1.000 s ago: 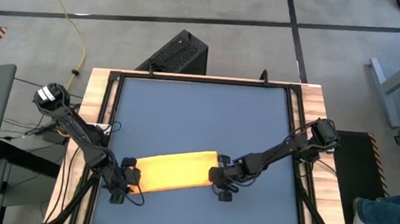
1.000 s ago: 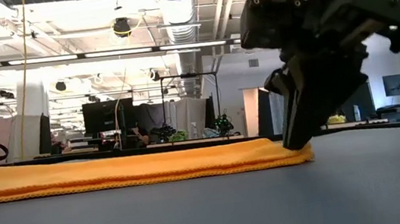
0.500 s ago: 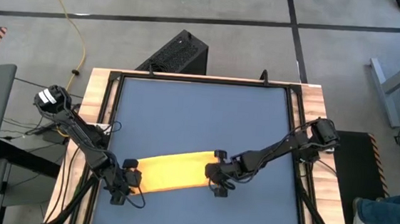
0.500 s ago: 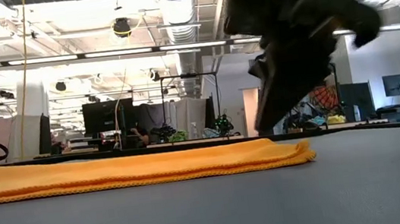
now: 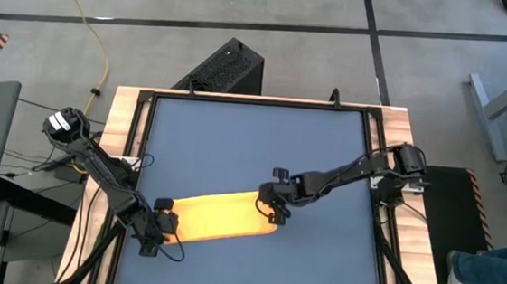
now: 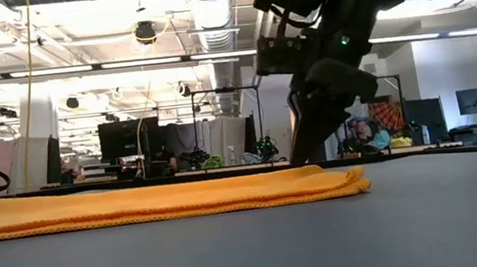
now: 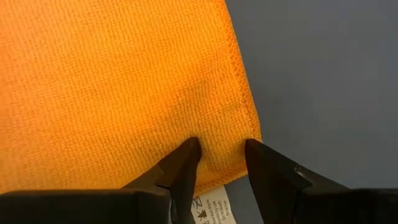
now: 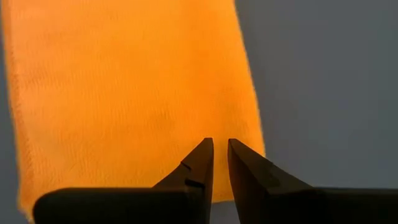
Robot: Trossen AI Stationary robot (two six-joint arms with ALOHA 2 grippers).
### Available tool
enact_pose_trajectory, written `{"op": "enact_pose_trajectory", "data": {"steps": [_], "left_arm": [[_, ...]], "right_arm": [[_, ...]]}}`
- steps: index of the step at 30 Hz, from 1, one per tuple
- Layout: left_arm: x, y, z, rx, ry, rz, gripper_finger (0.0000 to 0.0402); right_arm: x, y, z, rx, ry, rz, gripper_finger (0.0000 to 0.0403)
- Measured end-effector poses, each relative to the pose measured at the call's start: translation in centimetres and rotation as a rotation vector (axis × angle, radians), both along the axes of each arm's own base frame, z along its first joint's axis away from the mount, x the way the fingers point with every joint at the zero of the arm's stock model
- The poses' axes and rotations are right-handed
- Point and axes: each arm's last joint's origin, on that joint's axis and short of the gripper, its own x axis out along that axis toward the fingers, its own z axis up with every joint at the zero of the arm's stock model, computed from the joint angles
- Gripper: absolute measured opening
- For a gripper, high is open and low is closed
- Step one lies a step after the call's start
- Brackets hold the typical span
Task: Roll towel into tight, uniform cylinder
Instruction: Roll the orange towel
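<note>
The yellow towel [image 5: 216, 216] lies flat as a long folded strip on the dark blue mat [image 5: 253, 142], near the front edge. My left gripper [image 5: 161, 224] stands at the towel's left end, open, over a corner [image 7: 221, 146] beside the white tag [image 7: 211, 208]. My right gripper [image 5: 273, 207] is over the towel's right end, its fingers almost together [image 8: 220, 142]. In the low view it stands above the towel's far side [image 6: 300, 155]. My left gripper has its two fingertips [image 7: 189, 149] set down on the towel's corner [image 7: 224, 124], coming from above at a slant. The cloth lies flat on the mat between them. My right gripper is over the towel's right end [image 8: 186, 124], pointing down; I cannot tell whether it touches the cloth.
The mat fills a wooden table frame [image 5: 121, 150]. A black box [image 5: 228, 67] stands on the floor beyond the far edge. A person's leg [image 5: 489, 265] shows at the right. The mat's far half is bare.
My right gripper has risen from the towel's right end near the mat and gone toward the far edge and a little left, over the towel's end. The towel stays flat.
</note>
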Motion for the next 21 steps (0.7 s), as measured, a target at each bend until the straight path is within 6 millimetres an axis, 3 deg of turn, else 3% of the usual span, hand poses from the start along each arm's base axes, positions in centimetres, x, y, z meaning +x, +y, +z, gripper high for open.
{"op": "enact_pose_trajectory", "data": {"steps": [6, 13, 21], "left_arm": [[0.3, 0.7, -0.1, 0.030, 0.012, 0.012, 0.0134], [0.5, 1.1, -0.1, 0.032, 0.032, 0.000, 0.0134], [0.9, 2.3, -0.1, 0.151, 0.012, 0.006, 0.0135]], "right_arm": [[-0.3, -0.1, -0.4, 0.015, 0.019, -0.035, 0.0076], [-1.7, -0.1, -2.3, 0.012, 0.038, -0.122, 0.0076], [-3.0, 3.5, -2.4, 0.127, 0.079, -0.167, 0.0076]]}}
